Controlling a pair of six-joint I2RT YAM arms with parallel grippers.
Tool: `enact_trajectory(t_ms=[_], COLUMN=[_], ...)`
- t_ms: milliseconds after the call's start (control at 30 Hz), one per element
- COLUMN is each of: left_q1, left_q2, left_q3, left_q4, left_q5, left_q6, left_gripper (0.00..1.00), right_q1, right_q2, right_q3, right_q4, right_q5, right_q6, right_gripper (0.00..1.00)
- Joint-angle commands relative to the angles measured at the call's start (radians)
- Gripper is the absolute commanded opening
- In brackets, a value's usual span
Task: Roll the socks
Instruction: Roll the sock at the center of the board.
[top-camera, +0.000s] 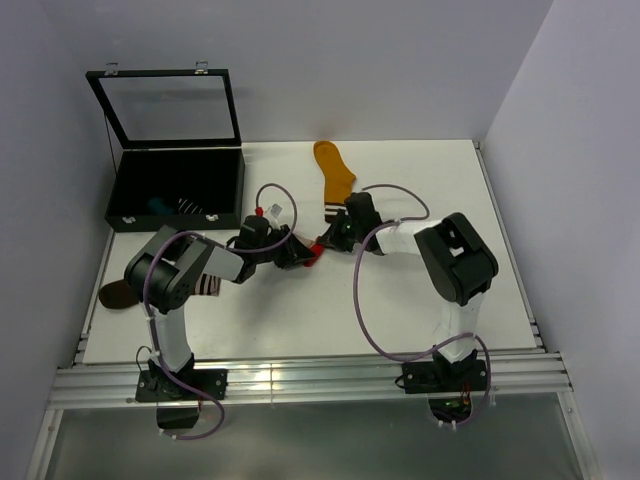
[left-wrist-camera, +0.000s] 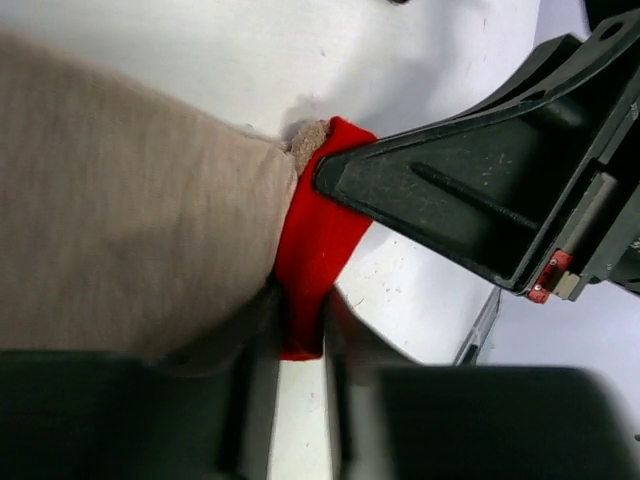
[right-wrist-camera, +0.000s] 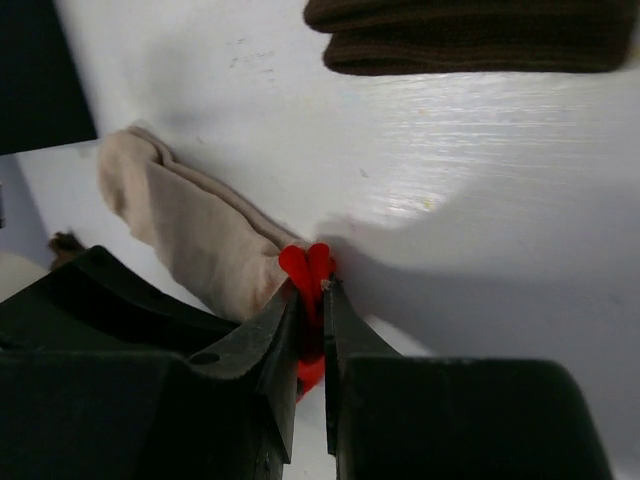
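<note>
A beige sock (left-wrist-camera: 130, 200) with a red end (left-wrist-camera: 315, 240) lies on the white table between the two arms. My left gripper (left-wrist-camera: 300, 325) is opening around the lower edge of the red end. My right gripper (right-wrist-camera: 310, 300) is shut on the same red end (right-wrist-camera: 308, 262) from the other side, and the beige body (right-wrist-camera: 190, 230) trails off to the left. In the top view both grippers, left (top-camera: 293, 252) and right (top-camera: 325, 243), meet at the red end (top-camera: 312, 256). A mustard sock (top-camera: 335, 170) lies flat behind them. A brown sock (top-camera: 115, 293) lies at the left.
An open black box (top-camera: 175, 185) with a glass lid stands at the back left, with a teal sock and a striped sock inside. The mustard sock's dark brown cuff (right-wrist-camera: 470, 35) lies beyond my right gripper. The right finger (left-wrist-camera: 470, 200) fills the right of the left wrist view.
</note>
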Motion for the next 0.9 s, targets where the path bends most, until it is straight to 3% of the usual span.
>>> enact_trajectory(t_ms=[0, 33, 67, 267, 567, 867], left_q1=[-0.031, -0.04, -0.044, -0.096, -0.224, -0.281], left_q2=[-0.073, -0.09, -0.12, -0.21, -0.199, -0.144], left_q3=[0.043, 0.06, 0.07, 0.126, 0.159, 0.214], left_q4=[-0.148, -0.187, -0.205, -0.333, -0.313, -0.305], left_q5=[-0.046, -0.07, -0.09, -0.254, -0.386, -0.474], left_q6=[0.144, 0.168, 0.216, 0.376, 0.565, 0.649], left_gripper=[0.33, 0.37, 0.49, 0.62, 0.72, 0.71], right_q1=[0.004, 0.002, -0.001, -0.004, -0.004, -0.004], right_q2=[-0.078, -0.086, -0.1, -0.124, -0.109, -0.104], right_q3=[0.06, 0.076, 0.084, 0.121, 0.135, 0.132], right_q4=[-0.216, -0.283, -0.308, -0.406, -0.445, -0.432], right_q5=[0.157, 0.176, 0.214, 0.256, 0.239, 0.213], right_q6=[-0.084, -0.09, -0.098, -0.124, -0.118, -0.119], right_gripper=[0.0, 0.0, 0.0, 0.0, 0.0, 0.0])
